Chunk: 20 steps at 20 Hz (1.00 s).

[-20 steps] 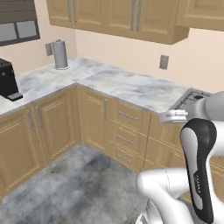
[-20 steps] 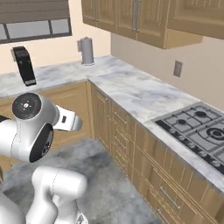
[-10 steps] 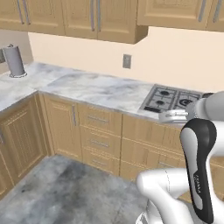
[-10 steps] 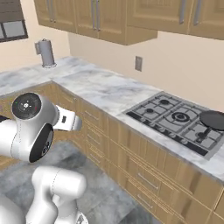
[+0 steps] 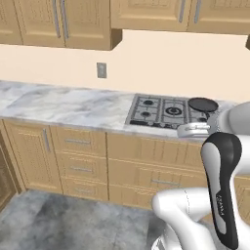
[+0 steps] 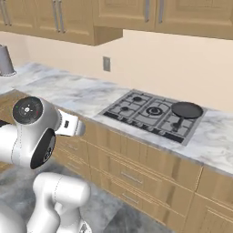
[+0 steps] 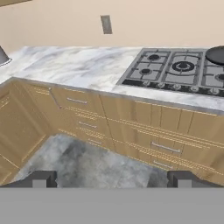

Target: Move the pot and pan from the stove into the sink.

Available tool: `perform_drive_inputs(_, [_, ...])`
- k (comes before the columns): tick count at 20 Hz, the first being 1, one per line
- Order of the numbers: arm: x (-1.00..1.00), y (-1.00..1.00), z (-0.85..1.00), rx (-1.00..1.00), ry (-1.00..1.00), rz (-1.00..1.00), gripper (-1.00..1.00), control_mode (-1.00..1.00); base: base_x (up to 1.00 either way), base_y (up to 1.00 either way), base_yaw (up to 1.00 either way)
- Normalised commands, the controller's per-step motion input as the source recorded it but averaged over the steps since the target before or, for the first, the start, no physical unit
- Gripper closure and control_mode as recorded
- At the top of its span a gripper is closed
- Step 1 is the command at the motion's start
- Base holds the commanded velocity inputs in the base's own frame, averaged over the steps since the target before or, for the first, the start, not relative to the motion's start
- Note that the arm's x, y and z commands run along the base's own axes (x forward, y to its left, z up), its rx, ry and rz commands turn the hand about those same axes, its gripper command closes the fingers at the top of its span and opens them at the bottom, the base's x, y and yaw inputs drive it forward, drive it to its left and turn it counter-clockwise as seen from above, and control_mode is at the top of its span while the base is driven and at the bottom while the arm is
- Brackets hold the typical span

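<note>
I'm looking at the pan (image 6: 186, 109) sitting on the stove (image 6: 152, 113) (back right burner), figuring it's stiff and fairly heavy, so I'm aiming my wide-open, empty gripper (image 7: 111, 178) at its rim.

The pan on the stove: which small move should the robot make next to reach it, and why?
Probably the base should drive closer to the stove. The pan sits on the stove's far right burner, and the claw, with jaws wide apart, hangs over the floor in front of the cabinets, well short of the counter. Nothing is between its fingers.
</note>
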Motion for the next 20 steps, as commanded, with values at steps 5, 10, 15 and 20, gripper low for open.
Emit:
perform_drive_inputs(5, [0.0,0.0,0.0,0.0,0.0,0.0,-1.0,1.0,0.15,-0.29,-0.39])
perform_drive_inputs(10, [0.0,0.0,0.0,0.0,0.0,0.0,-1.0,1.0,0.15,-0.32,-0.38])
perform_drive_inputs(15, [0.0,0.0,0.0,0.0,0.0,0.0,-1.0,1.0,0.06,-0.36,-0.32])
perform_drive_inputs(20, [0.0,0.0,0.0,0.0,0.0,0.0,-1.0,1.0,0.0,-0.01,-0.02])
